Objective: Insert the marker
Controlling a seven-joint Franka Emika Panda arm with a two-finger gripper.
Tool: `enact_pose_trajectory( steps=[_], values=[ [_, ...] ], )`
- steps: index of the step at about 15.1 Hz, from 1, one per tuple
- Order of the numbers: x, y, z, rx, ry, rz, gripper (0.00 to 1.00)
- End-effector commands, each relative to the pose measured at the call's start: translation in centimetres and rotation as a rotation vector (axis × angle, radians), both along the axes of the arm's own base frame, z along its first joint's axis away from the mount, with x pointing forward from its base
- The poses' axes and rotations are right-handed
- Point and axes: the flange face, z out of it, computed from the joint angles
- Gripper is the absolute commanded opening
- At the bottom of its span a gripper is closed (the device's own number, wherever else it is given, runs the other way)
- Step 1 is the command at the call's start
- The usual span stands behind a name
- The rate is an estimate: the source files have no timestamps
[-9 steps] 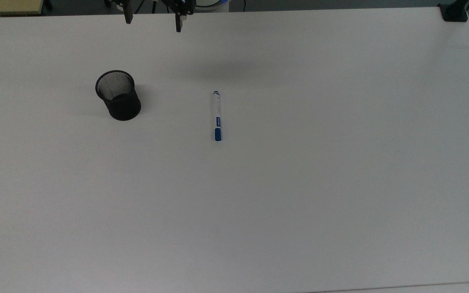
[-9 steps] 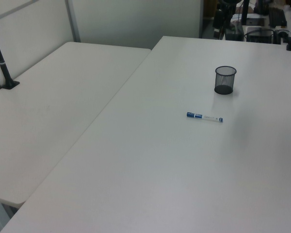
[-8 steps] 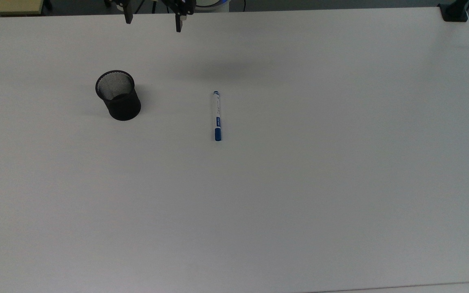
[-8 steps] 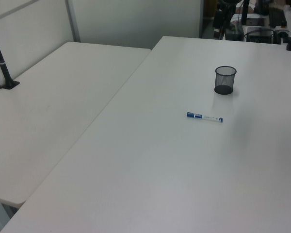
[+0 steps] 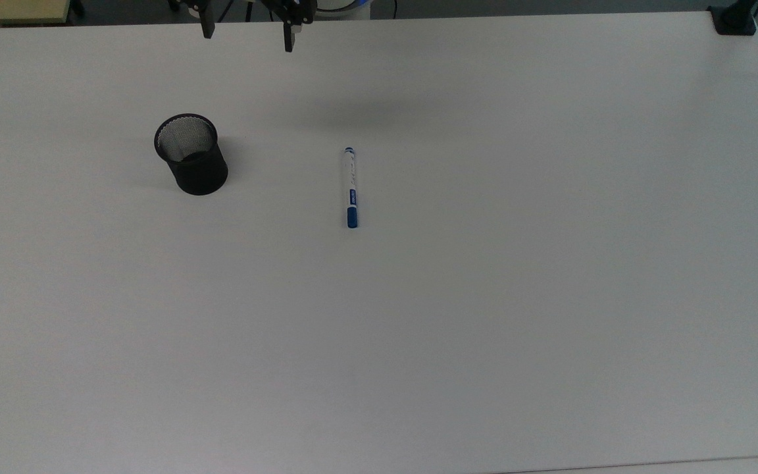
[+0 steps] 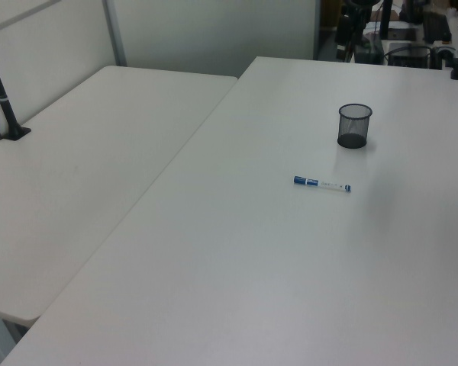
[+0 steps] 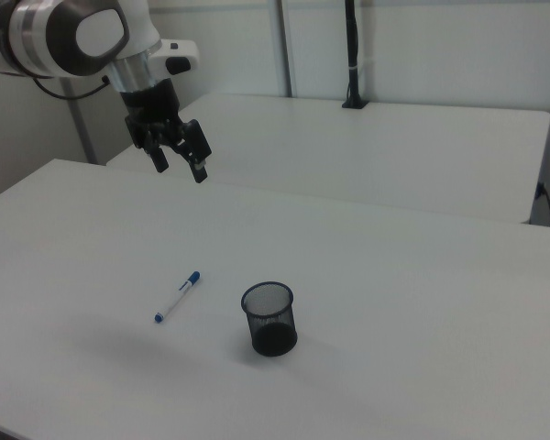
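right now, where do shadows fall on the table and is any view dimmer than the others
Top view: dimmest, bluish; a soft arm shadow lies above the marker, and the mesh cup shades the table on the top view's right. Right view: brighter; a faint grey patch sits below the marker.

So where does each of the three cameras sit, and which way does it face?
Top view: high, looking down on the white table; gripper fingertips at the upper edge.
Left view: raised, off one table end, facing along it.
Right view: opposite side, facing the arm's open gripper.
All share the marker and mesh cup.
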Motion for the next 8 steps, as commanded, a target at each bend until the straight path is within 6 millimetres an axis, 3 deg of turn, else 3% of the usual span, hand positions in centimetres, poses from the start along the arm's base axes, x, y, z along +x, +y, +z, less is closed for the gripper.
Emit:
enact_pose_trajectory(
  steps=[1, 5, 8],
  values=[
    [-0.80, 0.10, 0.15, 0.016, 0.010, 0.020, 1.00],
    [-0.82, 0.03, 0.14, 0.016, 0.012, 0.030, 1.00],
    [-0.71, 0.02, -0.26, 0.002, 0.026, 0.138, 1.00]
  ],
)
